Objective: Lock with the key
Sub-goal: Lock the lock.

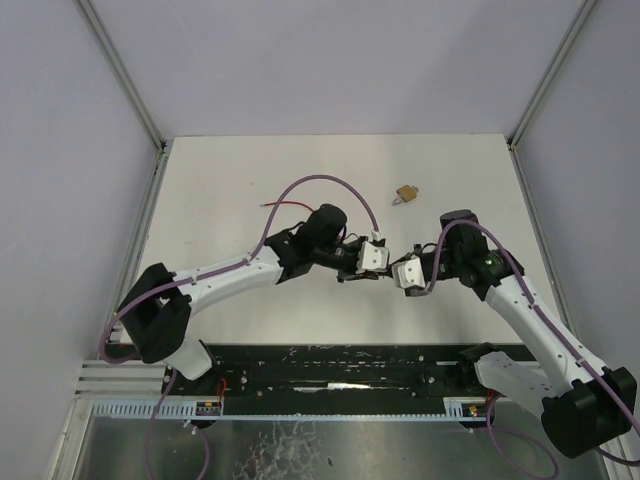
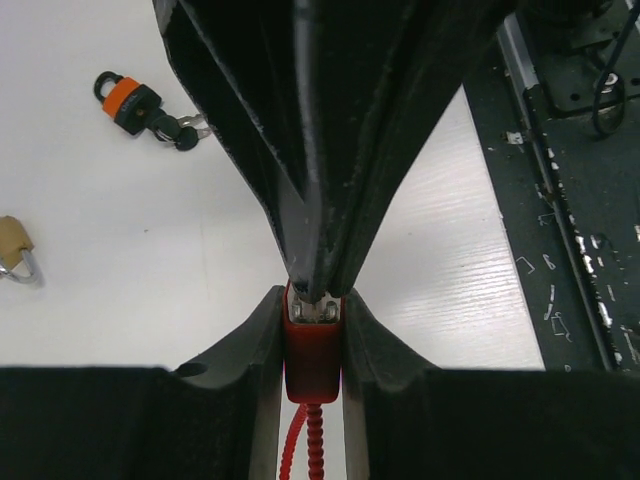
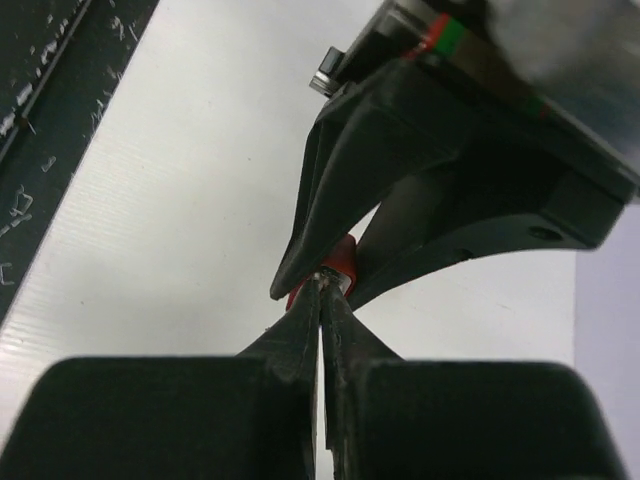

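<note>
The right gripper [image 3: 322, 285] is pressing its fingers fully together on the key [image 2: 313, 310] (only a small silver piece of it is showing), which is sitting in the end of the red lock [image 2: 313, 355]. The left gripper [image 1: 378, 260] is clamping this lock by its sides, and we are seeing both grippers meeting tip to tip over the middle of the white table [image 1: 240, 180]. An orange padlock [image 2: 130, 100] with keys and a brass padlock [image 1: 406, 193] are lying apart from them on the table.
</note>
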